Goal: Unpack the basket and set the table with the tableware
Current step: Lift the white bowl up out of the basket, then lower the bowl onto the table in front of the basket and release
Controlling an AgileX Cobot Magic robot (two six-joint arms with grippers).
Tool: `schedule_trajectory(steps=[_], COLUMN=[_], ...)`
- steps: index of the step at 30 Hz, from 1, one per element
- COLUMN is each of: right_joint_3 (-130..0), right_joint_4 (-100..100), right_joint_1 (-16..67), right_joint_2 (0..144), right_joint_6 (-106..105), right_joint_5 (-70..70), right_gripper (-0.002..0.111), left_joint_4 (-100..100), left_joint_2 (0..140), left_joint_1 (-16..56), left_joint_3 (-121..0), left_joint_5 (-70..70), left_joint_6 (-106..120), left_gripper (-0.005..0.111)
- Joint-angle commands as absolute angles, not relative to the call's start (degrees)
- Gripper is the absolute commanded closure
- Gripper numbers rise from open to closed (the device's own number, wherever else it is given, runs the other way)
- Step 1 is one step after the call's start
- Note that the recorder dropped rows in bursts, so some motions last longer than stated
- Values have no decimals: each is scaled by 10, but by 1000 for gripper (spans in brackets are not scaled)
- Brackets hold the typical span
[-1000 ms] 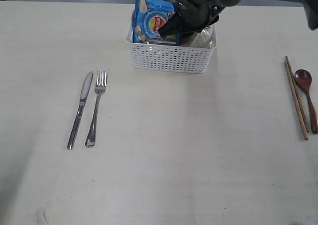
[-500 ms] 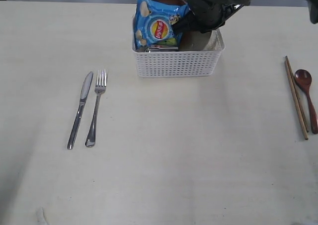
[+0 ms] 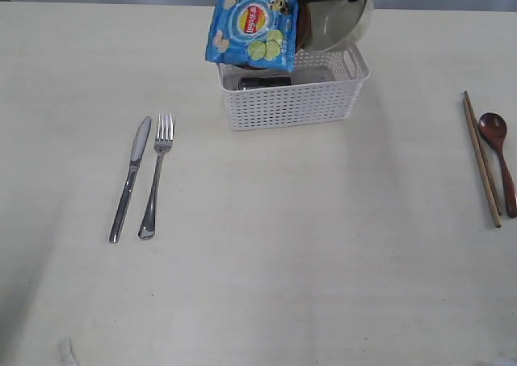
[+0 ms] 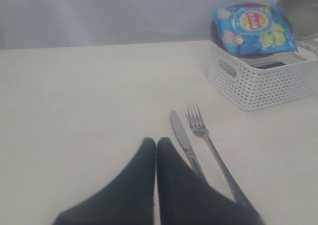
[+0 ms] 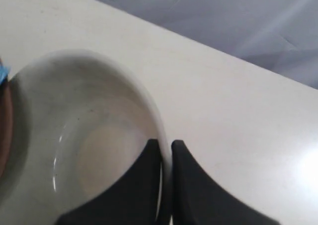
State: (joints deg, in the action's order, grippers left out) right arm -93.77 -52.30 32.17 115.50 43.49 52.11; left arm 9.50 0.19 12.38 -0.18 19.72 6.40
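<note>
Bowl (image 3: 338,25) is hanging tilted over the basket's (image 3: 291,103) back edge, with your right gripper (image 5: 165,145) pinching its rim. Your left gripper (image 4: 156,144) is hovering clenched over the table (image 3: 283,245), near the knife (image 4: 182,137).

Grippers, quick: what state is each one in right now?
Left gripper: shut, holding nothing.
Right gripper: shut on the rim of the bowl.

Exterior: high, steeply down on table (image 3: 283,269), basket (image 3: 291,107) at 12 o'clock. Left wrist: low, near table, faces toward basket; both share it. Right wrist: tight on bowl (image 5: 84,150).
</note>
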Motion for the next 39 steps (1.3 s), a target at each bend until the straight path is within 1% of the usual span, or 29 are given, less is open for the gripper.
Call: schedule_trajectory(steps=[1, 22, 27, 31, 35, 39], right_joint_3=[-940, -940, -939, -939, -933, -866], right_joint_4=[-535, -556, -544, -485, -354, -232], right_joint_1=[319, 301, 301, 301, 301, 301], right_joint_2=[1126, 1121, 1092, 1040, 984, 926], right_joint_6=[420, 363, 348, 313, 249, 214], right_joint_5=[534, 616, 631, 631, 633, 594], right_gripper=[109, 109, 109, 109, 109, 109], left_joint_4=[95, 93, 93, 93, 93, 93], left_joint_2=[0, 0, 0, 0, 0, 0], left_joint_1=[127, 127, 127, 127, 127, 127], left_joint_3=[0, 0, 0, 0, 0, 0], left_joint_5=[196, 196, 196, 196, 196, 196], left_joint_6=[62, 63, 63, 61, 61, 61], left_gripper=[107, 107, 107, 107, 107, 107])
